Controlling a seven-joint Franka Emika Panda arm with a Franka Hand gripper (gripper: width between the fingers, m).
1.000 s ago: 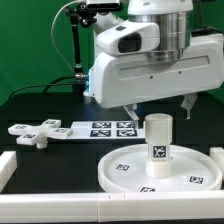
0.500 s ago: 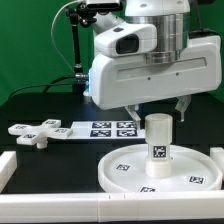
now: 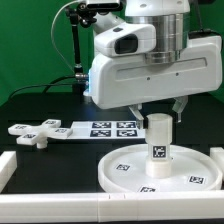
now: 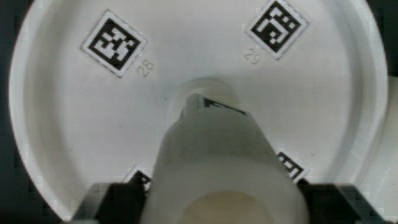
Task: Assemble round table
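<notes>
**Leg stood on the disc; foot not yet fitted**

In the exterior view, the round disc (image 3: pixel 112 165) is seen lying flat on the counter (image 3: pixel 60 150), with the short cylinder leg (image 3: pixel 158 142) stood upright at its middle. Whether the leg is fully seated cannot be told. The jaws are closed, one to each side of the leg's top, and the leg is pinched. The cross-shaped foot (image 3: pixel 32 133) is found well apart from the disc, at the exterior view's left, just beside the marker board (image 3: pixel 105 128). About half the work is therefore judged done, and the foot is left to be fetched and fixed onto the leg. In the wrist view, the leg (image 4: pixel 210 150) is shown rising from the disc (image 4: pixel 54 120) between the two closed jaws, and the foot is not seen.
</notes>
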